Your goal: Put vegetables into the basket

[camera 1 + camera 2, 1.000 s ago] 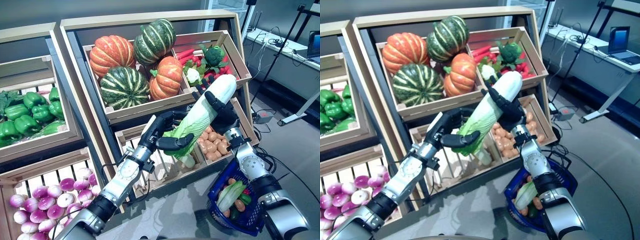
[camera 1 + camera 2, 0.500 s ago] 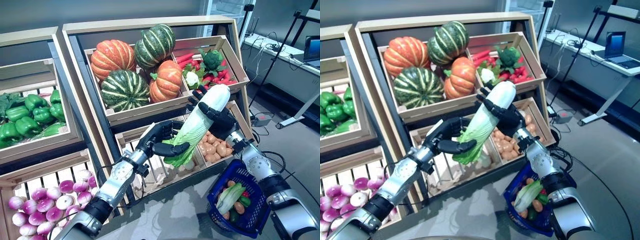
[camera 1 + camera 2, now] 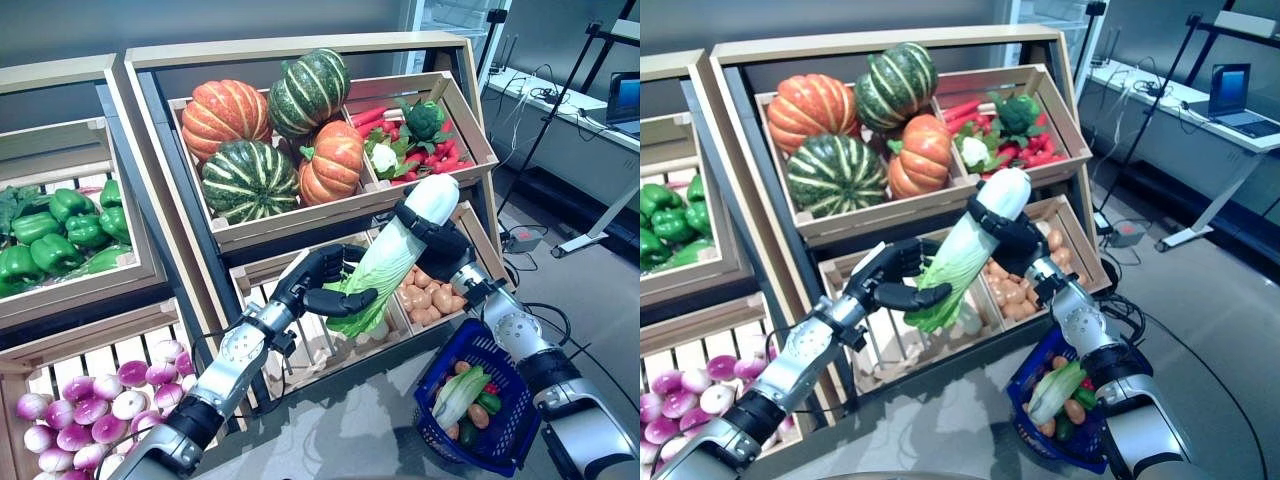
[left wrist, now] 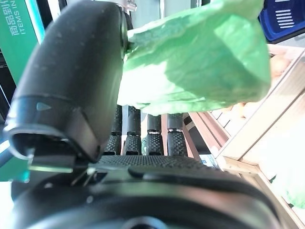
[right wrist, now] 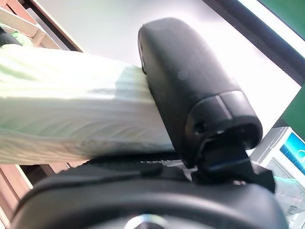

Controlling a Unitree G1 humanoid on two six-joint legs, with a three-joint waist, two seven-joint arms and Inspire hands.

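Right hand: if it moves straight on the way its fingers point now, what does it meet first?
Probably the crate of red and green vegetables just beyond it. The right hand, curled round the cabbage, points up toward that shelf; depth is uncertain.

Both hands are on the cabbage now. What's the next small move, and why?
Probably let the left hand release the leafy end so the right hand, curled round the white end, can swing the napa cabbage down toward the blue basket, which stands below it in front of the shelf.
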